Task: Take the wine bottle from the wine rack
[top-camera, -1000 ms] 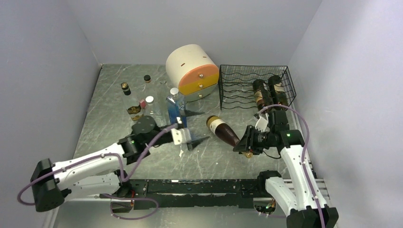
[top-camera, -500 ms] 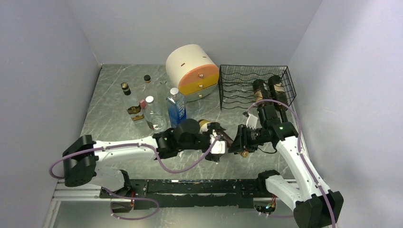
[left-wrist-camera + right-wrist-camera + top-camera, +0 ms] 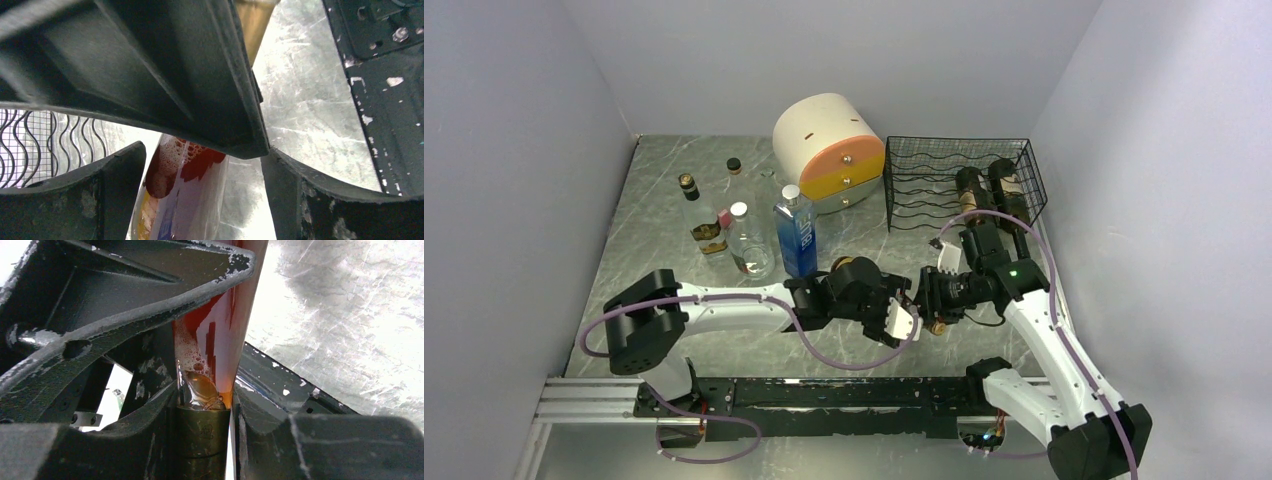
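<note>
The wine bottle (image 3: pixel 185 200) has amber glass and a gold-capped neck (image 3: pixel 202 435). It is held off the black wire wine rack (image 3: pixel 959 180), above the table's middle. My right gripper (image 3: pixel 930 300) is shut on the bottle's neck, with both fingers pressed on the cap in the right wrist view (image 3: pixel 202 407). My left gripper (image 3: pixel 908 312) is open around the bottle's body. In the left wrist view (image 3: pixel 200 155) the left finger (image 3: pixel 100 200) is close to the glass and the right finger (image 3: pixel 310 200) stands apart from it. In the top view the arms hide most of the bottle.
Two dark bottles (image 3: pixel 986 195) lie in the rack's right end. The cream-and-orange drum drawer unit (image 3: pixel 829 150) stands left of the rack. A blue water bottle (image 3: pixel 796 232) and several small bottles (image 3: pixel 724 225) stand at the left-centre. Grey walls close in both sides.
My left arm has swung right, from beside the blue water bottle to the wine bottle, and its jaws now straddle the body. My right gripper kept hold of the neck and shifted slightly left.
</note>
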`<state>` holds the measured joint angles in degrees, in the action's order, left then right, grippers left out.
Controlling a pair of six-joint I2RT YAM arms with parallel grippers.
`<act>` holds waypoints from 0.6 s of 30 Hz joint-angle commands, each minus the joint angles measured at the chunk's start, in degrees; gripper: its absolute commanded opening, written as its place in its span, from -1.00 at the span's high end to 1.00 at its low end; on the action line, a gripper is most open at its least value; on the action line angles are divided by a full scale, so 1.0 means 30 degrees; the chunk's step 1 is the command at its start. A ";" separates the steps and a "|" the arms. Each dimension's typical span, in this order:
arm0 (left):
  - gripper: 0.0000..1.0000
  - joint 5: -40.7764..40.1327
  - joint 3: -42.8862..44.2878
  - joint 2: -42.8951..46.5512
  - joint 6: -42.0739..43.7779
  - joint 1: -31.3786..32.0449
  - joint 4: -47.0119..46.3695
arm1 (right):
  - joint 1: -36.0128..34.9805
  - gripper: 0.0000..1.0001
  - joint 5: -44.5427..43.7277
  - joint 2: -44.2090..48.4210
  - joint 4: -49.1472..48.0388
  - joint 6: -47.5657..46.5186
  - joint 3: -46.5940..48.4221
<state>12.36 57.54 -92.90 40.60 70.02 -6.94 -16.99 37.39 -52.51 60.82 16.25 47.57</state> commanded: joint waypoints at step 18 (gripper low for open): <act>0.49 -0.2127 -0.0480 0.1785 -0.1196 0.0094 -0.0948 | -0.0199 -0.55 0.0929 0.1199 -0.2323 -0.1044 0.3141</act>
<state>6.72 57.28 -91.96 40.56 70.28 -8.38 -17.12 37.58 -50.98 59.05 13.61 52.47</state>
